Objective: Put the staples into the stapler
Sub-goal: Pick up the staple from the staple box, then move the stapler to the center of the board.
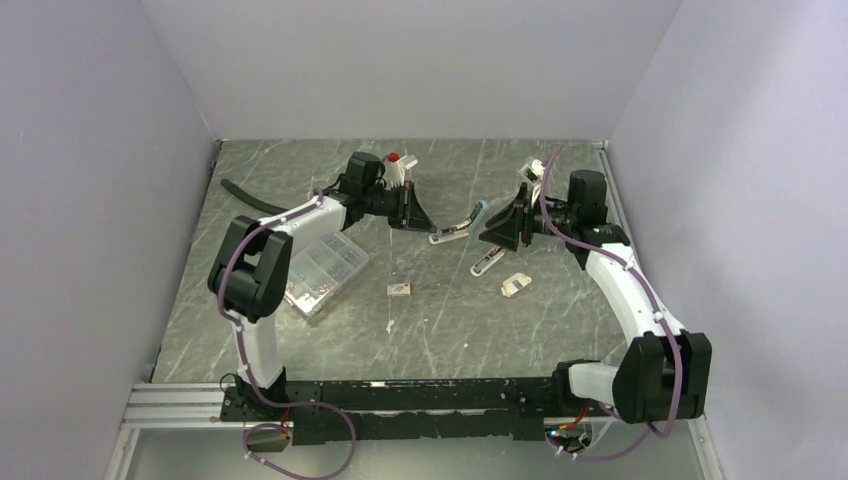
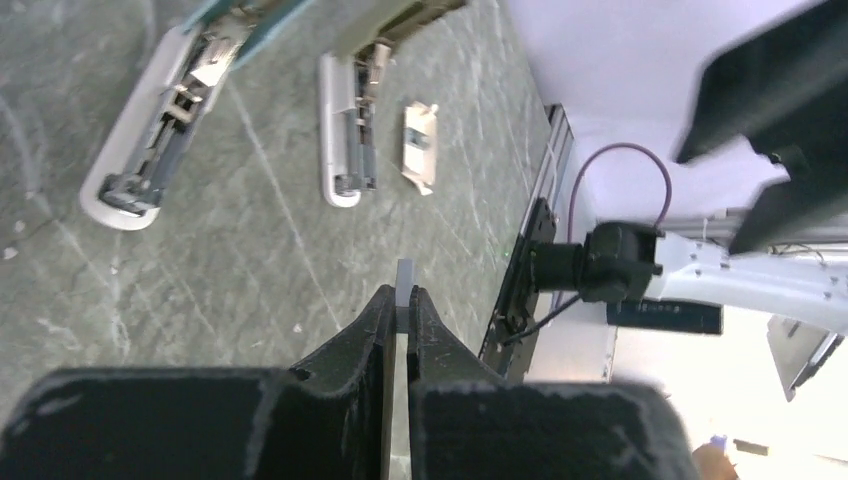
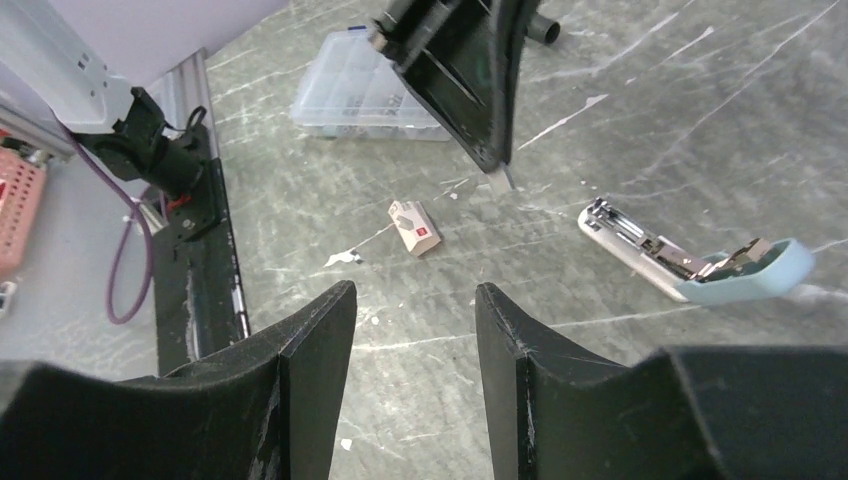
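My left gripper (image 2: 403, 296) is shut on a thin pale strip of staples (image 2: 404, 272) whose tip sticks out past the fingertips; it hovers above the table (image 1: 424, 226). An open stapler with a blue lid (image 1: 460, 225) lies just to its right, also in the left wrist view (image 2: 150, 140) and the right wrist view (image 3: 690, 262). A second open stapler (image 1: 487, 262) lies beside it (image 2: 348, 130). The small staple box with a red mark (image 3: 414, 227) lies mid-table (image 1: 399, 290). My right gripper (image 3: 412, 300) is open and empty above the table (image 1: 487, 236).
A clear plastic compartment case (image 1: 320, 270) sits at the left (image 3: 365, 95). A white cardboard piece (image 1: 516, 285) lies right of the second stapler (image 2: 420, 145). A black hose (image 1: 250, 197) lies at the back left. Small paper scraps (image 3: 342, 258) dot the table.
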Controlling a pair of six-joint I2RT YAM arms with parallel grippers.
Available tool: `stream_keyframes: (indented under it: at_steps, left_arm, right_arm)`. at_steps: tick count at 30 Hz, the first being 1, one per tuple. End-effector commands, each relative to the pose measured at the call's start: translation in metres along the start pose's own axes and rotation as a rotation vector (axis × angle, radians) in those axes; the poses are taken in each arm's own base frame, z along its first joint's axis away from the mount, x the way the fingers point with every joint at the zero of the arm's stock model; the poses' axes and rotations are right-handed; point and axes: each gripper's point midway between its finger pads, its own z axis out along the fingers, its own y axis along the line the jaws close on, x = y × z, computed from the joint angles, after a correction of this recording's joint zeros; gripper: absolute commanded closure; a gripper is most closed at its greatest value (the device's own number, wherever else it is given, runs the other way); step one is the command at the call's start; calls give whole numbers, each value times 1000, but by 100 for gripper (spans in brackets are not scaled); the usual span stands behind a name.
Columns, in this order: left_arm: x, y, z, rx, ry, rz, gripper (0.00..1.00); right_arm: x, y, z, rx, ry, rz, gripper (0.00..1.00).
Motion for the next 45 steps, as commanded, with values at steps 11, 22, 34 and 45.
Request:
stream_keyframes:
  at_steps: [11, 22, 34, 45]
  left_arm:
    - [-32, 63, 30, -135, -130, -341, 94]
    - [-34, 96, 33, -213, -134, -502, 97]
    - [-31, 106, 36, -252, -119, -580, 97]
    - [-35, 103, 38, -264, -113, -581, 98]
  right_arm:
    - [-3, -8, -12, 68, -16, -90, 50]
    - [3, -16, -12, 89, -3, -83, 51]
    - [8, -17, -10, 80, 3, -74, 51]
    - [9, -22, -10, 103, 9, -73, 51]
